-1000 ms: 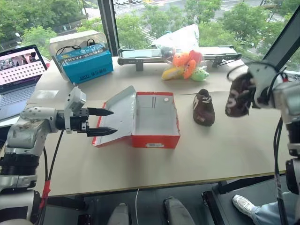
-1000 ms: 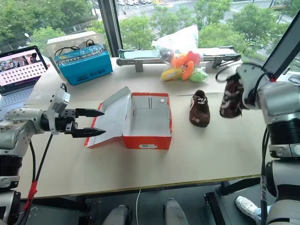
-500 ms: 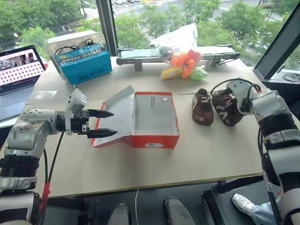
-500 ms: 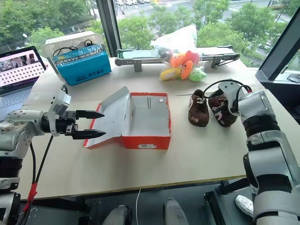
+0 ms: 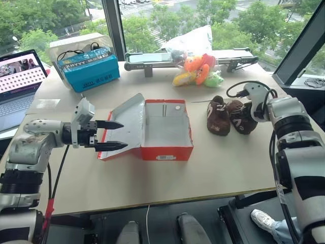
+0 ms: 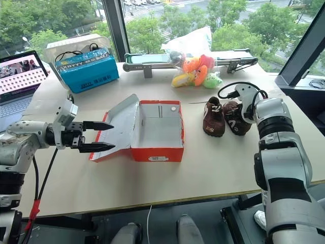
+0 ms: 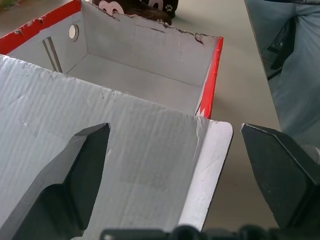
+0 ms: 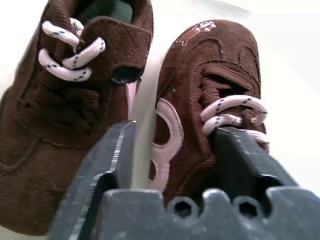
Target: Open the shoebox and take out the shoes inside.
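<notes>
Shoes (image 6: 223, 118) sit side by side on the surface (image 6: 213, 168) right of the open, empty shoebox (image 6: 155, 133), the right gripper (image 8: 172, 150) straddling one with jaws apart, the left gripper (image 5: 116, 135) spread wide at the lid.

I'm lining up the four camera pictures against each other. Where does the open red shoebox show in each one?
Left eye view: shoebox at table centre, lid folded out toward the left gripper.
Right eye view: same, centre.
Left wrist view: pale lid and inside close ahead.
Right wrist view: the shoes close up.
Shared landmark: the shoes.
</notes>
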Robot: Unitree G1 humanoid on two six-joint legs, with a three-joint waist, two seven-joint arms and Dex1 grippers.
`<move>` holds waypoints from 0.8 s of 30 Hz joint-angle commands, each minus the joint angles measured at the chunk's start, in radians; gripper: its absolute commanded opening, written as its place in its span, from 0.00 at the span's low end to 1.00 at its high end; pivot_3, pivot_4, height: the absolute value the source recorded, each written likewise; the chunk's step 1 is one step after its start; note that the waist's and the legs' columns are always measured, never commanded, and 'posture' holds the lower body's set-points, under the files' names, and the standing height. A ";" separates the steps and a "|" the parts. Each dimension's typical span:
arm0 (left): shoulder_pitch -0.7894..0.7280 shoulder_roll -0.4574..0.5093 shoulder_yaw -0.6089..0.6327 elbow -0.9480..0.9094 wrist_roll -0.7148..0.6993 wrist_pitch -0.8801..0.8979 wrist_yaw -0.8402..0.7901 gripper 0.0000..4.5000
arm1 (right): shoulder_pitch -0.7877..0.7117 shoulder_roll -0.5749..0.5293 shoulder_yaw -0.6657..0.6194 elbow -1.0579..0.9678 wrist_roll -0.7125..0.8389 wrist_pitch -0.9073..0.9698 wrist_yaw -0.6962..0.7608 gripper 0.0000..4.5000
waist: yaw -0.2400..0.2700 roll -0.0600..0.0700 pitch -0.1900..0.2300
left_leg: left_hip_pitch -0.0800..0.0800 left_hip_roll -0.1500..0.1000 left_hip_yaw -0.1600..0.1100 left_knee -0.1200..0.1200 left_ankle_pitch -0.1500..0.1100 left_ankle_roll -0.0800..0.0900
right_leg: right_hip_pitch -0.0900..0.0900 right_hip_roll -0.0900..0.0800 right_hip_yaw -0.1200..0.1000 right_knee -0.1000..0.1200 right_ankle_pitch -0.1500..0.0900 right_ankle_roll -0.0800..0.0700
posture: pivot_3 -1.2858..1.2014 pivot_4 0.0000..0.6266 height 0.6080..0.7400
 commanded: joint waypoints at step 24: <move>-0.002 0.006 0.021 -0.027 -0.011 -0.001 0.000 1.00 | 0.315 -0.148 -0.130 -0.915 0.098 0.537 0.050 1.00 | 0.010 0.002 0.002 | 0.000 0.000 -0.001 0.001 0.000 0.000 | 0.000 0.000 0.000 0.001 0.000 0.000 | 0.52 0.24 0.74</move>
